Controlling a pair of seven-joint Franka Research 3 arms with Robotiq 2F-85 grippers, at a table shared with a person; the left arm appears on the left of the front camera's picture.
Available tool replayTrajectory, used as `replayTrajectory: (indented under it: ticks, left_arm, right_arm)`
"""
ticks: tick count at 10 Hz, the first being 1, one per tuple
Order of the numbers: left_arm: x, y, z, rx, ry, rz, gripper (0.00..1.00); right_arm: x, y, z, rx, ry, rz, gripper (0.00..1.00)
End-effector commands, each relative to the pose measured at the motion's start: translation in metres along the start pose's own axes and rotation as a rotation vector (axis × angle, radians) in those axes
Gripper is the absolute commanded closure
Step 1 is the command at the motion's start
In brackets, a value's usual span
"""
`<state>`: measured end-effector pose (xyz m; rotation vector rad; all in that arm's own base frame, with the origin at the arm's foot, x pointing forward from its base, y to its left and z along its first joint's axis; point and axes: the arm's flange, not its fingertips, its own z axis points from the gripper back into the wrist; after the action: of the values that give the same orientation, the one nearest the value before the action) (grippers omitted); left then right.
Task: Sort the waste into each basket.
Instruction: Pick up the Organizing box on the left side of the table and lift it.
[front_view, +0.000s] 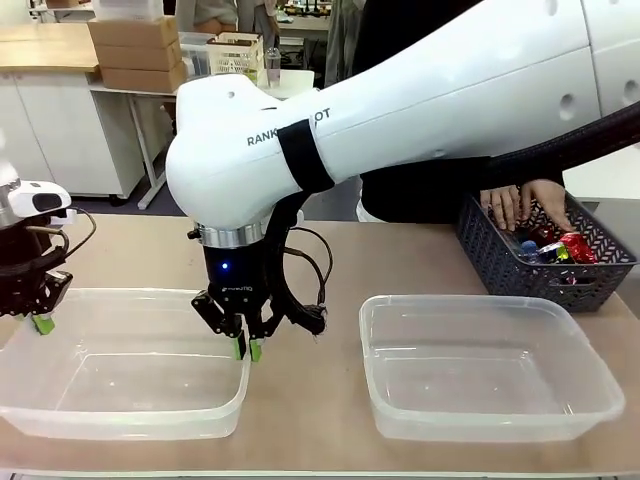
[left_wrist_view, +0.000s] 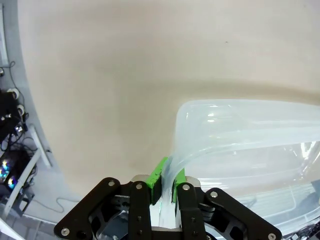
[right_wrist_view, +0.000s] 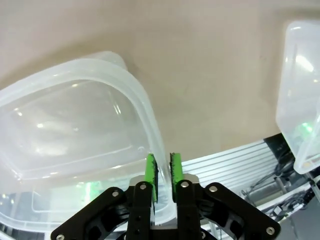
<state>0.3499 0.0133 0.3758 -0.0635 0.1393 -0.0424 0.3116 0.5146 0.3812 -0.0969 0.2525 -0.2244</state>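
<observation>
Left tub (front_view: 120, 395): see-through, empty, at the near left corner of the worktop (front_view: 330, 260); both arms grip it by the rim.
Left gripper (front_view: 42, 323): at the tub's left end; in the wrist view its fingers (left_wrist_view: 159, 176) pinch the rolled rim (left_wrist_view: 172, 165) between the green pads.
Right gripper (front_view: 247, 348): reaches across to the tub's right end; its fingers (right_wrist_view: 150, 176) pinch the rim (right_wrist_view: 161, 165) the same way.
Right tub (front_view: 490, 365): see-through, empty, toward the near right corner, apart from the left tub.
Dark basket (front_view: 500, 265): at the far right edge of the worktop; holds the waste.
Waste: a red can (front_view: 577, 247) and bits of blue show inside the basket; none sits in either tub yet.
Person's hand (front_view: 525, 203): inside the basket, among the waste.
Step in hand (judged): grasping the left tub with two arms.
Doing it well: move both ends together and level, so the thin wall does not twist or slip from the pads.
Placement: keep the gap to the right tub; set the base flat before letting go.
Release: spread both pairs of fingers only once it rests flat, then lift straight off the rim.
Caution: stay clear of the basket and the hand.
</observation>
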Motion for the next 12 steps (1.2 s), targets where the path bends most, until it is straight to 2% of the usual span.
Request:
replayTrajectory:
  ticks: [1, 5, 7, 8, 9, 10, 12]
  left_arm:
    - [-0.126, -0.013, -0.103, -0.004, -0.034, 0.039, 1.0]
    - [-0.127, -0.009, -0.096, -0.054, -0.01, 0.057, 1.0]
    - [-0.126, -0.002, -0.077, -0.026, 0.01, 0.1, 1.0]
    - [-0.124, -0.004, -0.051, -0.071, 0.028, 0.091, 1.0]
    - [-0.122, -0.013, -0.017, -0.096, 0.005, 0.041, 1.0]
    - [-0.119, -0.029, 0.026, -0.034, -0.094, 0.029, 1.0]
    - [-0.1, -0.059, 0.088, -0.073, -0.122, -0.002, 1.0]
  right_arm:
    - [-0.001, -0.002, -0.005, 0.031, -0.026, -0.012, 1.0]
    - [0.005, -0.002, -0.01, 0.031, -0.013, -0.005, 1.0]
    - [0.007, -0.015, 0.002, 0.071, -0.01, 0.0, 1.0]
    - [0.004, -0.034, 0.024, 0.128, -0.036, 0.016, 1.0]
    - [0.001, -0.054, 0.044, 0.136, -0.068, 0.027, 1.0]
    - [-0.004, -0.076, 0.063, 0.125, -0.081, 0.036, 1.0]
    - [-0.017, -0.121, 0.092, 0.107, -0.083, 0.082, 1.0]
